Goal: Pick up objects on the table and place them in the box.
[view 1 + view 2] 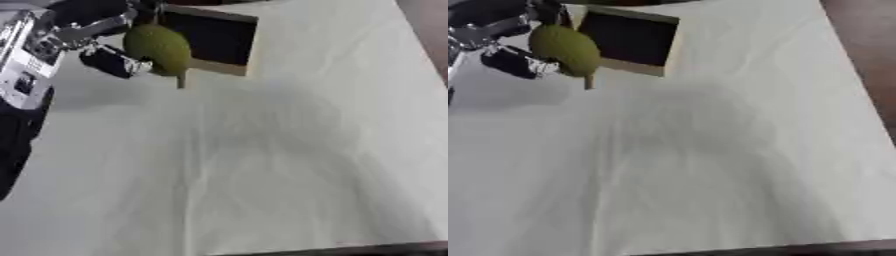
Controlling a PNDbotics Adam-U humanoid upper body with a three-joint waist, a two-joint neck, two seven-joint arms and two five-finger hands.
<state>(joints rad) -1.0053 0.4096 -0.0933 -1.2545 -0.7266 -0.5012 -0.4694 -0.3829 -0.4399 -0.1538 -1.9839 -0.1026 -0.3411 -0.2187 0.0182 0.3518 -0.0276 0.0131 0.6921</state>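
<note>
The left hand point(105, 47) grips a green pear-shaped fruit point(159, 47) at the box's point(249, 47) left rim. The white table point(262, 165) lies open nearer. Only the left eye view shows the forearm point(26, 60).

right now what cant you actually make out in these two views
- Green object: blurred in both views; only an oval shape with a stem-like end shows, so its identity is unclear.
- Left hand: the object and blur cover part of its fingers, so how they wrap it is unclear.
- Box: the dark inside shows no contents.
- Right hand: in neither view.
</note>
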